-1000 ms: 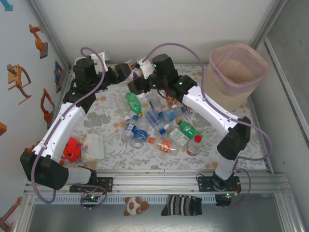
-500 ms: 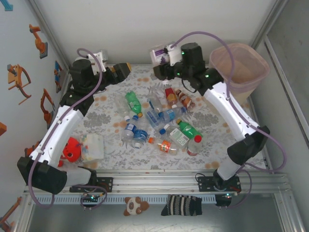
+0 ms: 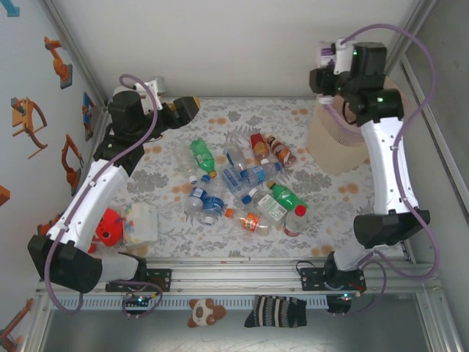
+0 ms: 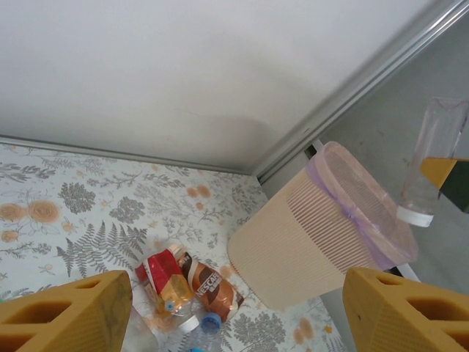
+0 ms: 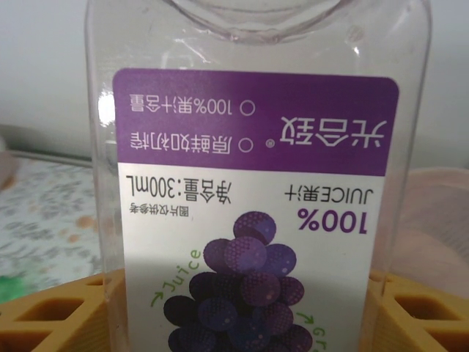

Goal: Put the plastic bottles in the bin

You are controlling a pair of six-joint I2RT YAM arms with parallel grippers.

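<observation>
- Top view: the right gripper [image 3: 322,67] is raised at the far right, over the bin [image 3: 331,147], and is clamped on a juice bottle [image 3: 325,53] with a purple label.
- The bin stands at the far right corner of the table [image 3: 165,180], and the right arm covers much of its rim.
- The left gripper [image 3: 186,108] hangs at the far left with its jaws apart and nothing between them.
- The other plastic bottles [image 3: 242,180] lie scattered in the middle of the flowered table. Among them are a green bottle [image 3: 199,155] and several clear ones with blue caps.
- A clear container [image 3: 139,223] sits near the left edge, with a red object [image 3: 110,226] beside it.
- Left wrist view: the left gripper's orange fingers [image 4: 66,315] stand wide apart and empty.
- Past them is the bin [image 4: 308,242] with its pink liner. The juice bottle [image 4: 434,165] hangs cap down above the bin's right rim.
- A red-labelled bottle [image 4: 163,277] and a brown-labelled bottle [image 4: 210,283] lie side by side on the table, just left of the bin.
- Right wrist view: the juice bottle [image 5: 256,220], with grapes on its label, is gripped between the right gripper's orange fingers [image 5: 44,312].
</observation>
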